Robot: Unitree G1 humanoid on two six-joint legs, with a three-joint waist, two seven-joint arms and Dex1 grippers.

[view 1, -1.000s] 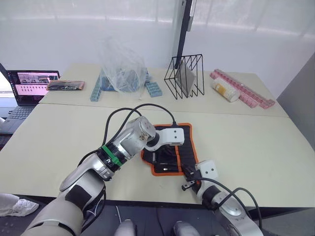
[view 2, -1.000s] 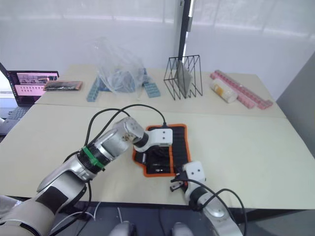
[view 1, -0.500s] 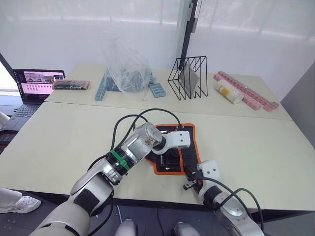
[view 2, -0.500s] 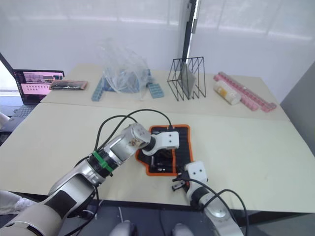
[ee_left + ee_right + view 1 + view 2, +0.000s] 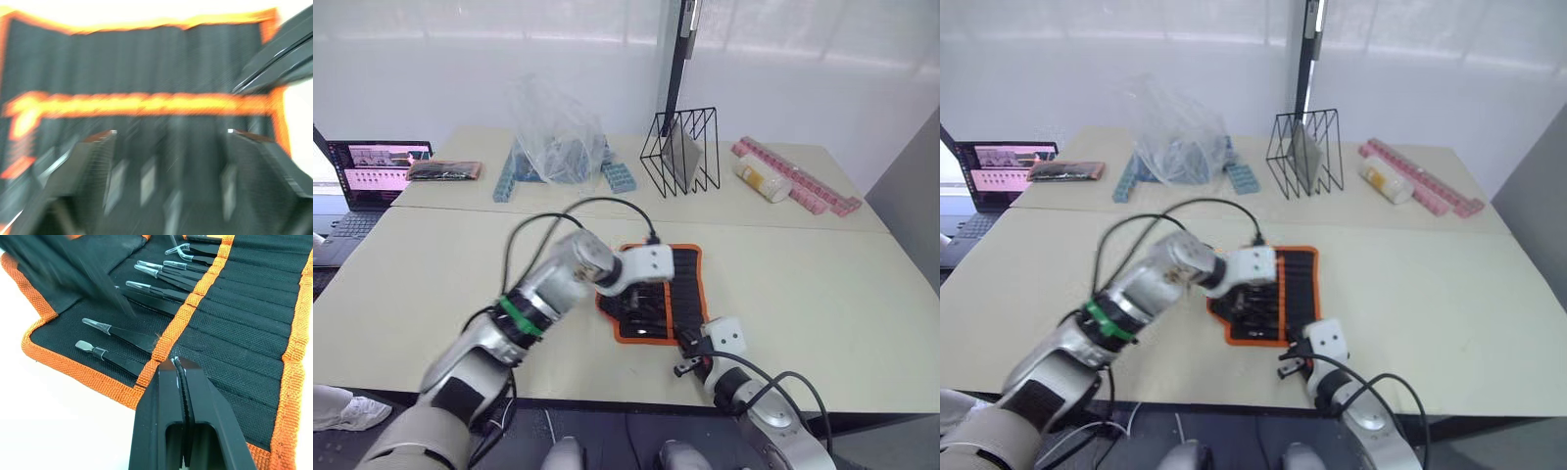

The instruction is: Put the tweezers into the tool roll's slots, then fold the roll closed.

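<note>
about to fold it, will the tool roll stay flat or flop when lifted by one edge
The tool roll is woven fabric, so it will likely flop and bend along its stitched slot lines. The tweezers in its slots probably stiffen that part somewhat. It looks light, so it may slide on the smooth table.

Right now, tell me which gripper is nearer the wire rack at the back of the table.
Left. The left gripper hovers over the open tool roll, mid-table, below the wire rack. The right gripper sits at the roll's near edge, farther from it.

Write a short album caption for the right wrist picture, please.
Closed right gripper hovering at the open tool roll, tweezers tucked in its slots.
</note>
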